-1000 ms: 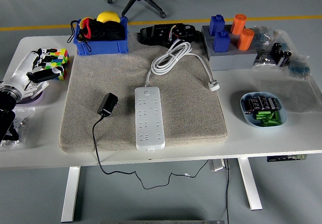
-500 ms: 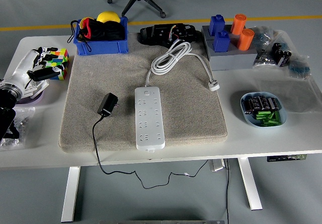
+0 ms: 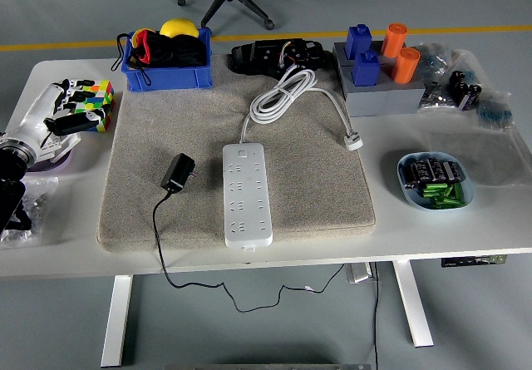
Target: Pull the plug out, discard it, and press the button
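Barely shifted since the earlier frame: left hand (image 3: 62, 112) at left edge, fingers loosely spread, empty. Black plug (image 3: 177, 173) already out, beside power strip (image 3: 247, 194) at centre, right of hand, strip running top to bottom.

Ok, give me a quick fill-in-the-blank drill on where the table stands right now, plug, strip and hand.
1. The black plug adapter lies on the grey mat, to the ____ of the white power strip.
2. The strip's own white cable is coiled near the mat's ____ edge.
3. The robot's left hand is at the table's left end, beside the multicoloured ____.
4. The light blue bowl sits off the mat at the table's ____ side.

Missing words: left; far; cube; right
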Action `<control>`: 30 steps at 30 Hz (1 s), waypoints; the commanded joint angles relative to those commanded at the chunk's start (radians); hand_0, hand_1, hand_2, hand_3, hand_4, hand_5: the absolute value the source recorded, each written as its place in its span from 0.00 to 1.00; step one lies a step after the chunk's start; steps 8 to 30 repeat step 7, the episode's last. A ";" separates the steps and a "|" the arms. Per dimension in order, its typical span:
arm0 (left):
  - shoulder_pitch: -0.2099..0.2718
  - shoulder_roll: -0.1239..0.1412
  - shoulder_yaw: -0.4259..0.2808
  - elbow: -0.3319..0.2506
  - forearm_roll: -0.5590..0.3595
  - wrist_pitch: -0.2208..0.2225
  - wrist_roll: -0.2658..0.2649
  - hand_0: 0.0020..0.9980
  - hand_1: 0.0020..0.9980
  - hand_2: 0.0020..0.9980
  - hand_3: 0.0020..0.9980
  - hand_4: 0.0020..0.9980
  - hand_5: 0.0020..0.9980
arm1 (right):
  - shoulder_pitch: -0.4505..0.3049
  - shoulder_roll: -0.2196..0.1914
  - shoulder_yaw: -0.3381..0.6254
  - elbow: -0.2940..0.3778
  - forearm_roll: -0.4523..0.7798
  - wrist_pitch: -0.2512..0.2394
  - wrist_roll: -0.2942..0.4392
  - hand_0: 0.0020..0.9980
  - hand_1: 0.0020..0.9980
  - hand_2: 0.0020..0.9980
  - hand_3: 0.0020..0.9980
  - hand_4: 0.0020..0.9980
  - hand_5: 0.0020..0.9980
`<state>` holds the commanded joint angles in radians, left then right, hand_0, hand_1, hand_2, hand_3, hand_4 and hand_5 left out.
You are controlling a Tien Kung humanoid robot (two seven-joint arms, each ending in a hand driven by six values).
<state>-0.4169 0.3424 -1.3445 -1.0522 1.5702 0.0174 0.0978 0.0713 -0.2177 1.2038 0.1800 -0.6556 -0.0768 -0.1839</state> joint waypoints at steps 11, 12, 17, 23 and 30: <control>-0.001 0.003 0.005 0.000 -0.001 -0.001 0.001 0.82 0.82 0.77 0.82 0.74 0.32 | 0.000 0.000 0.004 0.000 -0.003 -0.001 -0.001 0.76 0.67 0.65 0.62 0.66 0.51; -0.001 0.003 0.005 0.000 -0.001 -0.001 0.001 0.82 0.82 0.77 0.82 0.74 0.32 | 0.000 0.000 0.004 0.000 -0.003 -0.001 -0.001 0.76 0.67 0.65 0.62 0.66 0.51; -0.001 0.003 0.005 0.000 -0.001 -0.001 0.001 0.82 0.82 0.77 0.82 0.74 0.32 | 0.000 0.000 0.004 0.000 -0.003 -0.001 -0.001 0.76 0.67 0.65 0.62 0.66 0.51; -0.001 0.003 0.005 0.000 -0.001 -0.001 0.001 0.82 0.82 0.77 0.82 0.74 0.32 | 0.000 0.000 0.004 0.000 -0.003 -0.001 -0.001 0.76 0.67 0.65 0.62 0.66 0.51; -0.001 0.003 0.005 0.000 -0.001 -0.001 0.001 0.82 0.82 0.77 0.82 0.74 0.32 | 0.000 0.000 0.004 0.000 -0.003 -0.001 -0.001 0.76 0.67 0.65 0.62 0.66 0.51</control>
